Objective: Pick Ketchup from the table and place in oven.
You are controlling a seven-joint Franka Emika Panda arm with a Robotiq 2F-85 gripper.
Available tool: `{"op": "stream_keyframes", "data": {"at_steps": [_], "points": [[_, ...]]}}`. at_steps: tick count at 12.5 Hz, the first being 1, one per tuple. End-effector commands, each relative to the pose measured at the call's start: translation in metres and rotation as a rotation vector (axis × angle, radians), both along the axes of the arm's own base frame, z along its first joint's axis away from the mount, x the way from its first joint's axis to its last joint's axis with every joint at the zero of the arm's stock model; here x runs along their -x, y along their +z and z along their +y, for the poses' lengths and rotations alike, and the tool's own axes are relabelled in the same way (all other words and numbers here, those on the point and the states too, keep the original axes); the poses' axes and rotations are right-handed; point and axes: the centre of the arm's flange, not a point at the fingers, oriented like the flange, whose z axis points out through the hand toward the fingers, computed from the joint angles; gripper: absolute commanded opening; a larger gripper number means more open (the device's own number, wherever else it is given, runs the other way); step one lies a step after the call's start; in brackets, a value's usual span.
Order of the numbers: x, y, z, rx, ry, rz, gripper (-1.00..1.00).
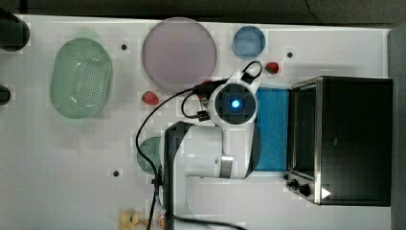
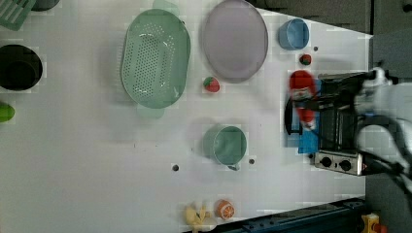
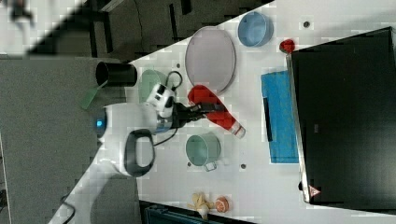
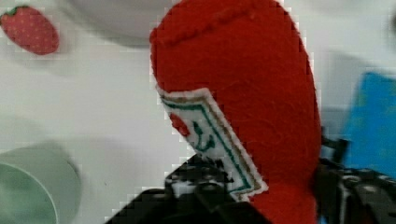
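The ketchup (image 3: 215, 108), a red bottle with a white cap and a white label, lies tilted above the white table (image 3: 261, 177) between the purple plate and the blue door. My gripper (image 3: 205, 111) is shut on the ketchup (image 4: 243, 93) at its label, with a dark finger (image 4: 201, 189) on each side. In the left view the ketchup (image 2: 302, 87) hangs just in front of the oven (image 2: 340, 128). The black oven (image 1: 354, 139) stands at the top view's right, its blue door (image 1: 273, 129) folded down flat toward my arm.
A green colander (image 1: 81, 76), a purple plate (image 1: 179, 52) and a blue bowl (image 1: 249, 41) line the far side. A green cup (image 3: 203, 149) sits under my arm. Two strawberries (image 1: 150, 98) (image 1: 272, 67) lie loose. An orange slice (image 3: 222, 204) rests near the edge.
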Motion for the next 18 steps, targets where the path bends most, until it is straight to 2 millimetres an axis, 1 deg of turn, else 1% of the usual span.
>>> {"op": "stream_keyframes", "data": {"at_steps": [1, 2, 3, 4, 5, 7, 8, 11, 12, 15, 16, 18], "points": [[-0.007, 0.03, -0.027, 0.12, -0.023, 0.041, 0.07], [-0.006, 0.028, -0.041, 0.201, -0.051, 0.066, 0.07], [-0.005, 0.022, -0.055, 0.281, -0.078, 0.078, 0.07], [-0.004, 0.011, -0.065, 0.345, -0.092, 0.092, 0.07], [-0.003, -0.004, -0.071, 0.387, -0.132, 0.104, 0.07], [-0.002, -0.037, -0.073, 0.469, -0.231, 0.113, 0.07], [-0.005, -0.049, -0.075, 0.535, -0.252, 0.096, 0.07], [-0.004, -0.087, -0.083, 0.734, -0.155, 0.078, 0.07], [-0.003, -0.097, -0.085, 0.773, -0.156, 0.065, 0.07], [0.004, -0.126, -0.09, 0.835, -0.242, 0.026, 0.07], [0.005, -0.132, -0.095, 0.86, -0.265, 0.01, 0.16], [0.007, -0.142, -0.097, 0.89, -0.225, 0.004, 0.58]]}}
